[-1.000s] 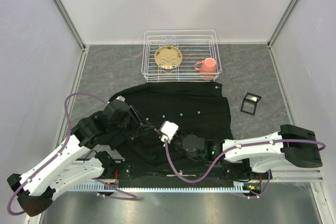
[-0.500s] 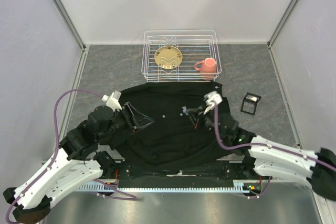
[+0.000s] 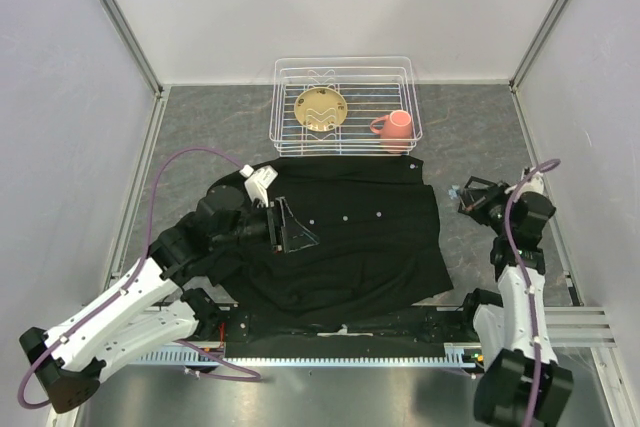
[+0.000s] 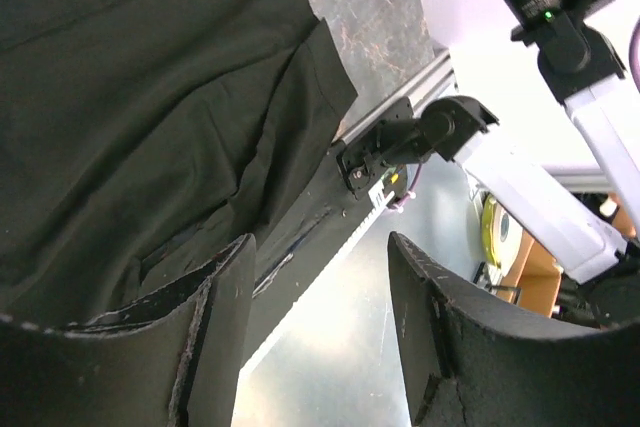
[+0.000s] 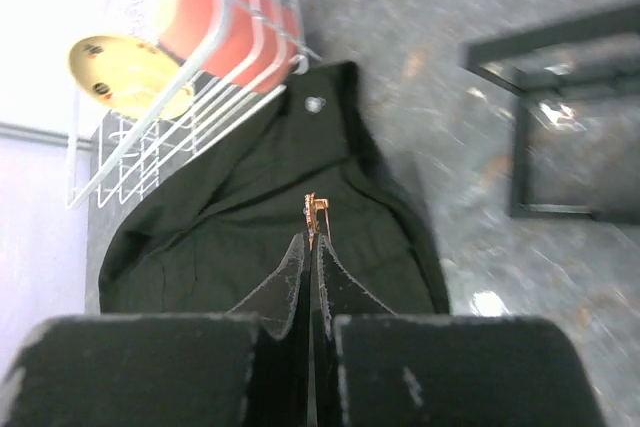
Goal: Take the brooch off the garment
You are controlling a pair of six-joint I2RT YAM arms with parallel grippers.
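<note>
The brooch (image 5: pixel 313 209) is off the cloth: it sits pinched at the very tips of the right pincer (image 5: pixel 310 242), whose two dark fingers are pressed together on it, so that only a small golden-looking bit sticks out past them. From above, that pincer hangs to the right of the garment (image 3: pixel 360 237), apart from its right edge and close over the small black frame (image 5: pixel 516 167) that lies on the grey tabletop (image 3: pixel 200 137). In the top view the brooch shows only as a tiny pale speck at the fingertips, pointing left toward the shirt. The garment lies spread flat across the near middle of the tabletop, a sleeve's cuff toward the far right corner, a few small white buttons showing along its middle and some folds bunched at its near edge. The left pincer (image 3: pixel 292 226) is over the left part of the shirt with its fingers spread wide and nothing between them; its own camera sees cloth on one side and the near rail of the rig between the fingers. Beyond the shirt, just past its far edge, stands a white wire basket (image 3: pixel 345 60) that holds a yellow plate (image 3: pixel 320 109) on the left and a pink mug (image 3: pixel 395 127) on the right.
</note>
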